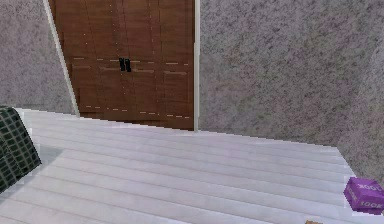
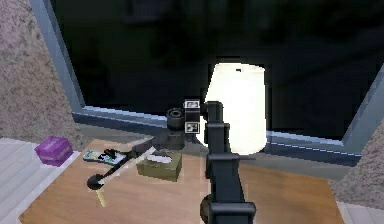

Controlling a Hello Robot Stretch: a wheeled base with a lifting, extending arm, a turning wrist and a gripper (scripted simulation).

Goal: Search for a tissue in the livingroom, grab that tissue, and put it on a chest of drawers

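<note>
Speckled grey-mauve walls (image 1: 280, 70) are flanking a brown wooden double door (image 1: 155, 45) with dark handles (image 1: 125, 65); a pale planked floor (image 1: 180, 170) is running up to it, and dark green checked furniture (image 1: 12, 148) is showing at the forward view's left edge. In the arm side view, a large dark window (image 2: 140, 50) in a grey-blue frame (image 2: 120, 116) is rising behind a wooden counter (image 2: 300, 195) bearing a cream-shaded lamp (image 2: 245, 100).

**Legible text: none recorded**

No text, number or sign can be read. Pale marks are borne by the purple box (image 1: 364, 193) but cannot be made out. Black marks are carried by two white squares (image 2: 191, 104) on the arm (image 2: 225, 165); no characters are discerned.
</note>
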